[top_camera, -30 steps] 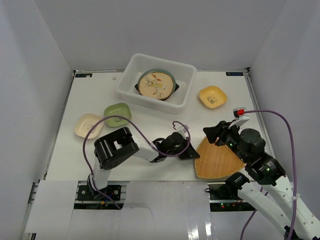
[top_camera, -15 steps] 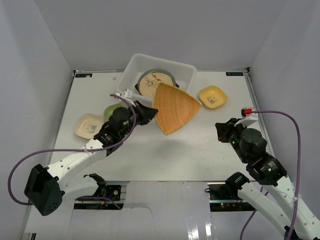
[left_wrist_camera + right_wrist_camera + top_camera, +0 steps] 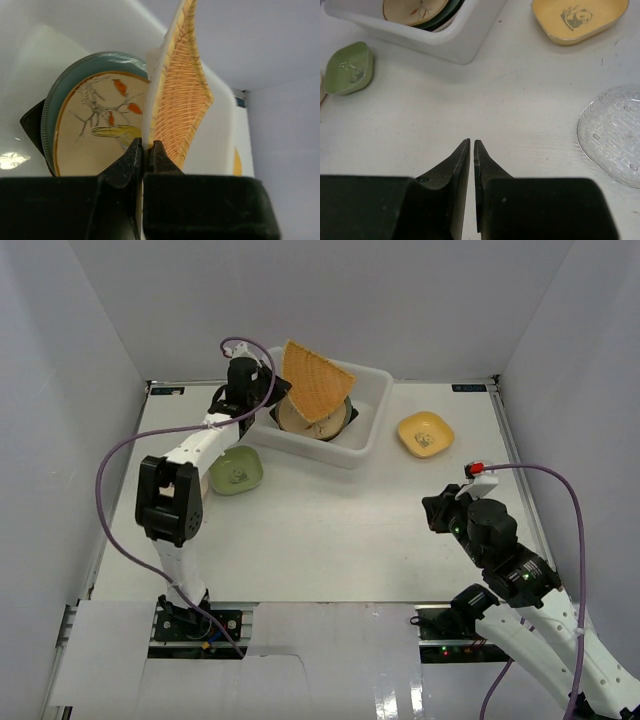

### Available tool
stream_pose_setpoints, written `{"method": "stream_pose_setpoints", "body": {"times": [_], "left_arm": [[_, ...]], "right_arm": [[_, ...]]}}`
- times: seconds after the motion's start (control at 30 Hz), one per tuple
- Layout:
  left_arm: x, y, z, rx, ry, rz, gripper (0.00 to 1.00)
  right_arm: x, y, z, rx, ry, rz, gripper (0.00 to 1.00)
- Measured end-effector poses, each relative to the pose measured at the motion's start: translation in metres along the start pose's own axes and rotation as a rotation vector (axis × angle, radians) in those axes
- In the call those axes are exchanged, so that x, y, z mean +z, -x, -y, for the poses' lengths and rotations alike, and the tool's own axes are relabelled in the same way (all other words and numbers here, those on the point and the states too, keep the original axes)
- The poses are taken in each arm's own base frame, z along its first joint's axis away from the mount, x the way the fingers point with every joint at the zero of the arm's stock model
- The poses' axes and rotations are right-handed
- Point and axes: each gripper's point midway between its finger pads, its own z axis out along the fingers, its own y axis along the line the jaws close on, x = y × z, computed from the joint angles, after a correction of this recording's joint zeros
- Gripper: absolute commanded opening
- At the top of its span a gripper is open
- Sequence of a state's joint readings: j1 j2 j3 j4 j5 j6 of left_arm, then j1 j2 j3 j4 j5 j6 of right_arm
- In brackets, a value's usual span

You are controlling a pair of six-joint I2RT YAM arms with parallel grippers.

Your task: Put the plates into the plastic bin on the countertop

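My left gripper [image 3: 272, 392] [image 3: 147, 145] is shut on the edge of the woven tan square plate [image 3: 315, 380] [image 3: 181, 97]. It holds the plate on edge, tilted, over the left part of the plastic bin [image 3: 362, 445] [image 3: 451, 44]. Inside the bin lies a cream painted round plate [image 3: 300, 418] [image 3: 95, 130] on a grey-blue plate [image 3: 62, 87], with a black-rimmed corner [image 3: 32, 120] showing beneath. A small yellow plate [image 3: 425, 433] [image 3: 577, 17] and a small green plate [image 3: 236, 470] [image 3: 349, 67] rest on the countertop [image 3: 330, 530]. My right gripper [image 3: 435, 510] [image 3: 471, 142] is shut and empty over bare countertop.
A clear glass plate [image 3: 615, 135] lies on the countertop to the right of my right gripper. White walls enclose the surface on three sides. The left arm stretches along the left side, past the green plate.
The left arm has carried the woven plate from in front of the bin up over its left part. The right gripper has stayed almost in place.
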State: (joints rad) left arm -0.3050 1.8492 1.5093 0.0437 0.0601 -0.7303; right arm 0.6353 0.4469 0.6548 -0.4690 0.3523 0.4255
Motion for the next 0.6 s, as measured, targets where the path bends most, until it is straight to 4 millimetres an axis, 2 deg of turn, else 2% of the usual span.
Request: {"method": "stream_pose_setpoints", "body": {"times": [0.1,0.17,0.2,0.23,0.27,0.37,0.4,0.47,0.6], "left_arm": [[0.031,-0.030,-0.039,-0.017,0.066,-0.099,0.00],[0.040,-0.050,-0.061,-0.041,0.098,-0.158,0.01],[0.042,-0.057,-0.069,-0.052,0.109,-0.181,0.06],[0.043,-0.061,-0.074,-0.062,0.113,-0.194,0.15],[0.044,-0.062,-0.075,-0.064,0.111,-0.202,0.41],[0.044,-0.063,-0.073,-0.049,0.107,-0.220,0.72],[0.044,-0.063,-0.072,-0.042,0.107,-0.223,0.87],[0.043,-0.063,-0.073,-0.024,0.111,-0.224,0.98],[0.040,-0.067,-0.081,0.013,0.133,-0.238,0.98]], "right_arm": [[0.004,-0.014,0.004,-0.010,-0.006,-0.033,0.14],[0.005,-0.019,0.005,-0.013,-0.010,-0.044,0.14],[0.006,-0.021,0.006,-0.014,-0.013,-0.049,0.14],[0.006,-0.024,0.007,-0.015,-0.015,-0.054,0.15],[0.007,-0.027,0.008,-0.017,-0.018,-0.060,0.17],[0.010,-0.037,0.012,-0.014,-0.029,-0.081,0.26],[0.011,-0.040,0.013,-0.014,-0.033,-0.087,0.31],[0.013,-0.046,0.016,-0.015,-0.047,-0.102,0.37],[0.022,-0.064,0.024,-0.026,-0.091,-0.159,0.46]]}}
